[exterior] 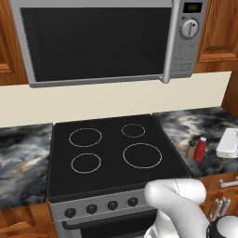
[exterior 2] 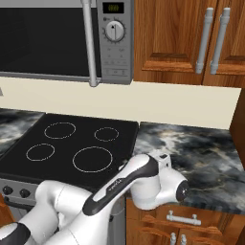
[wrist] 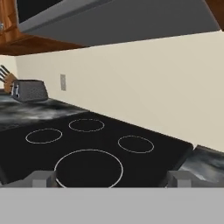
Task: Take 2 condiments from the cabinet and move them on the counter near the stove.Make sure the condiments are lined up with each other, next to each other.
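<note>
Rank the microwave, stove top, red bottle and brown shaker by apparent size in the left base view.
1. microwave, though it sits nearer the camera
2. stove top
3. red bottle
4. brown shaker, slightly shorter, partly hidden behind the bottle

A grey steel stove (exterior: 111, 158) with a flat black glass top, four white-ringed burners and a row of black knobs along its near edge sits between two stretches of dark marbled desk (exterior: 23, 158), under a silver microwave (exterior: 107, 42) mounted against the cream wall. On the desk to the right of the stove, a tan-brown shaker (exterior: 191, 149) and a red bottle (exterior: 200, 149) stand upright side by side, just touching or nearly so, with the robot's white hand (exterior: 228, 142) further right. The white arm (exterior: 179, 204) rises from the near right corner.
</note>
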You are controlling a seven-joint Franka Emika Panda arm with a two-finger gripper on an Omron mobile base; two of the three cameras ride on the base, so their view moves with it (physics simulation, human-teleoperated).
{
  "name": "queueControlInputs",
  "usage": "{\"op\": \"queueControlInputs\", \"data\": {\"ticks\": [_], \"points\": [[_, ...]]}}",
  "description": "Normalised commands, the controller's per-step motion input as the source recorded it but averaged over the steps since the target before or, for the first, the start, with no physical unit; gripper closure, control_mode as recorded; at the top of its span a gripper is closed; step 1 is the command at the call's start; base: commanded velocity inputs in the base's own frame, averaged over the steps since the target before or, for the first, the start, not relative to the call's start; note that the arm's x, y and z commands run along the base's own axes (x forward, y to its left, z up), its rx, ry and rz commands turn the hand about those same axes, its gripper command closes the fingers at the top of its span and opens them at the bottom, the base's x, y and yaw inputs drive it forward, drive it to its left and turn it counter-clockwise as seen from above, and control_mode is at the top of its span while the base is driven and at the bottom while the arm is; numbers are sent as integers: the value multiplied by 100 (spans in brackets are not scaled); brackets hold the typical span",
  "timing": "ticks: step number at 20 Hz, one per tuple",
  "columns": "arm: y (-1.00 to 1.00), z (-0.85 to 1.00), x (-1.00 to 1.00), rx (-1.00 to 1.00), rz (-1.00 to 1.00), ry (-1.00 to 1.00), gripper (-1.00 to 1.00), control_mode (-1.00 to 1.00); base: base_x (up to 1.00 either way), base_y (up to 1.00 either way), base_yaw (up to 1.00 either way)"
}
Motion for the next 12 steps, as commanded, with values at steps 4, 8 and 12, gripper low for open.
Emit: {"op": "queueControlInputs", "data": {"ticks": [4, 8, 12], "points": [[46, 9, 0, -1, 0, 3, -100, -100, 0, 0, 0], [77, 0, 0, -9, -3, 0, -100, -100, 0, 0, 0], [86, 3, 0, -12, -7, 0, -100, -100, 0, 0, 0]]}}
